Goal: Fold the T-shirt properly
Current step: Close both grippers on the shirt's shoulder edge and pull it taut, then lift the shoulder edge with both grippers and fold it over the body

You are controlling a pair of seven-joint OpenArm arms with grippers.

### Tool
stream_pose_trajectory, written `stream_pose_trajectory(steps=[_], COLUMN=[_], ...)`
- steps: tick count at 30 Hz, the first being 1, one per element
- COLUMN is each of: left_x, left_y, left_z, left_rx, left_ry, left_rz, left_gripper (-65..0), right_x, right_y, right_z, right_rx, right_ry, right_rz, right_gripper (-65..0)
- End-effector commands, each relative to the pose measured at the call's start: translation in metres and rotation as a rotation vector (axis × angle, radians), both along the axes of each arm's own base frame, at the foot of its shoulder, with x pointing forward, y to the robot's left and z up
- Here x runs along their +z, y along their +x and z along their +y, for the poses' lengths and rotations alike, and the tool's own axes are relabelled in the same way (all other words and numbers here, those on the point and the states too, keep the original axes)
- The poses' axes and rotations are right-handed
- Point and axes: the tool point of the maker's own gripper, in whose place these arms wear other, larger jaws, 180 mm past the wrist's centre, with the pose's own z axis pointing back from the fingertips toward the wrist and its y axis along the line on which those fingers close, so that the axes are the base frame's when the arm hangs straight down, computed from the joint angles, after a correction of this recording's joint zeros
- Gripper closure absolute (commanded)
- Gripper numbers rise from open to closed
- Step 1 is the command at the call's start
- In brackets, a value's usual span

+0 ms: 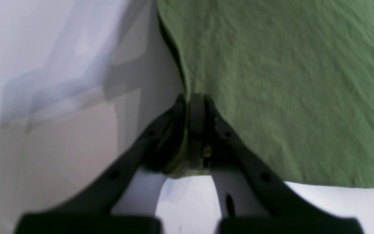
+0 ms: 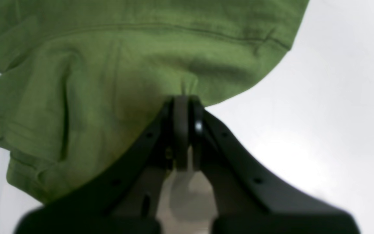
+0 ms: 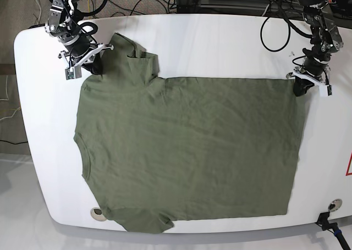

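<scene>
Both claws are pinching the T-shirt (image 3: 187, 151) with its far edge held up off the white surface (image 3: 220, 41), the left claw (image 1: 196, 97) clamping the hem corner, the right claw (image 2: 183, 97) the sleeve (lifting evenly should keep the fold straight).

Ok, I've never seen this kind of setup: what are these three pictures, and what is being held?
One picture looks down from above on a white table where a green T-shirt is spread out with its far edge lifted. Two robot arms stand at the far corners. The other two pictures come from cameras on the arms' wrists, looking along each claw. The left claw is shut on the shirt's bottom corner; the right claw is shut on the sleeve edge. Folding has not visibly begun.
</scene>
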Motion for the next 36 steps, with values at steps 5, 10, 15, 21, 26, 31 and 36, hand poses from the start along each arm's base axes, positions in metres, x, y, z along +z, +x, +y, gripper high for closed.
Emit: stream_pose_trajectory(steps=[5, 10, 15, 21, 26, 31, 36], left_x=[-0.006, 0.001, 0.009, 0.022, 0.019, 0.039, 0.058], left_y=[-0.01, -0.016, -0.029, -0.053, -0.078, -0.097, -0.12], left_z=[0.002, -0.002, -0.006, -0.008, -0.005, 0.006, 0.024], left_rx=[-0.024, -0.047, -0.072, -0.091, -0.095, -0.083, -0.029], left_ry=[0.026, 0.046, 0.076, 0.118, 0.123, 0.161, 0.193], left_rz=[0.052, 0.042, 0.045, 0.045, 0.112, 0.105, 0.098], left_gripper=[0.0, 0.0, 0.0, 0.0, 0.0, 0.0, 0.0], right_x=[-0.009, -0.004, 0.013, 0.035, 0.039, 0.047, 0.052], right_y=[-0.022, -0.032, -0.038, -0.046, -0.06, -0.067, -0.072], right_z=[-0.038, -0.049, -0.047, -0.045, -0.044, -0.043, -0.036], right_rx=[-0.071, -0.088, -0.066, -0.038, -0.057, -0.072, -0.074], right_ry=[-0.074, -0.098, -0.13, -0.165, -0.105, -0.068, -0.011], right_rz=[0.116, 0.115, 0.076, 0.038, 0.043, 0.042, 0.041], right_gripper=[0.0, 0.0, 0.0, 0.0, 0.0, 0.0, 0.0])
